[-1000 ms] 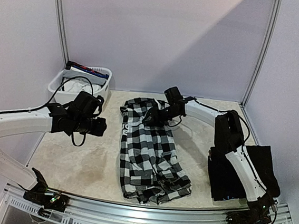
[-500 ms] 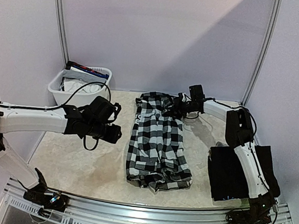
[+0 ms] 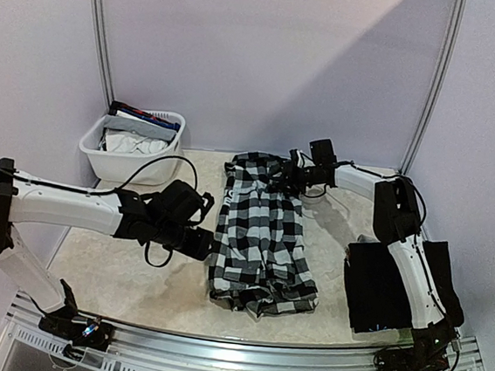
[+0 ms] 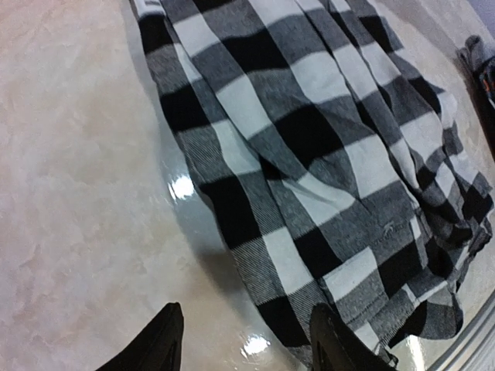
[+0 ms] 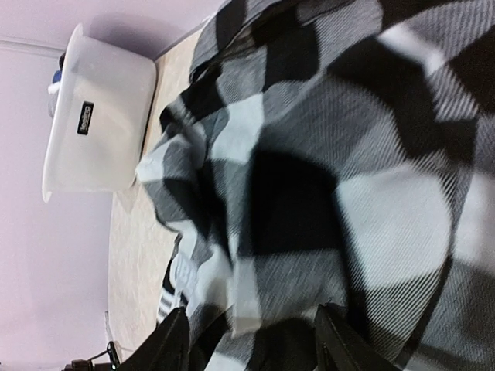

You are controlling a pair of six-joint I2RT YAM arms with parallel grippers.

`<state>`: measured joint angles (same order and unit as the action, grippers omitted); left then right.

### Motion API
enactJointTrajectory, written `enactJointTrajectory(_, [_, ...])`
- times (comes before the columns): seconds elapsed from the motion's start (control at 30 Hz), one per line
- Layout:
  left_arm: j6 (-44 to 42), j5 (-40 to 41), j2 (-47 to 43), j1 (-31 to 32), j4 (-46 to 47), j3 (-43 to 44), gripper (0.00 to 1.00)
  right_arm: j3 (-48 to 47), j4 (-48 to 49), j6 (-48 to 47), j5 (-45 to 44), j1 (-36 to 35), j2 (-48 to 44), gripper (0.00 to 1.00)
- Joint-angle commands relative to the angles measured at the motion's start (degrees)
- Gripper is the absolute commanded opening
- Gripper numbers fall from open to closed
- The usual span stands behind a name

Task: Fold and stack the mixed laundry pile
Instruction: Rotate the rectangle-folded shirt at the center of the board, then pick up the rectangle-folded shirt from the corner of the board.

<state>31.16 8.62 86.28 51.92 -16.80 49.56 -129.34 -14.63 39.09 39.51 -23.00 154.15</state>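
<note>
- At the near right of the table, a folded black garment lies flat, with the right arm's lower link passing over it.
- The left gripper is low at the near left edge of the black-and-white checkered shirt. In its wrist view its two fingers stand spread apart. The bare table top and the shirt's hem show between them, and nothing is pinched.
- The checkered shirt lies in the middle of the table as a long, rumpled strip running from near to far. Its near end is bunched and creased.
- The right gripper is at the shirt's far end, with the arm bent back toward it from the right. Its wrist view is filled with checkered cloth. Its fingers are held wide, with cloth lying between them but not squeezed.
- At the far left corner stands a white plastic basket, well apart from the shirt. It holds more garments, pale ones with a dark striped piece at the back rim.
</note>
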Motion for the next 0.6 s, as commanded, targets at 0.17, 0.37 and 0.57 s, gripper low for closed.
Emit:
enactJointTrajectory(0.17, [4.00, -6.30, 1.71, 4.91, 5.75, -6.51, 0.62, 20.72, -3.63, -12.90, -7.98, -3.52, -26.01, 0.71])
enactJointTrajectory(0.37, [6.19, -6.43, 3.55, 6.63, 9.81, -8.74, 0.61, 46.62, 1.76, -11.10, -17.88, -6.15, -45.28, 0.81])
enactJointTrajectory(0.57, [7.46, -7.97, 6.67, 7.14, 16.99, -11.19, 0.61, 63.63, 0.90, -10.13, -26.05, -8.99, -58.61, 0.82])
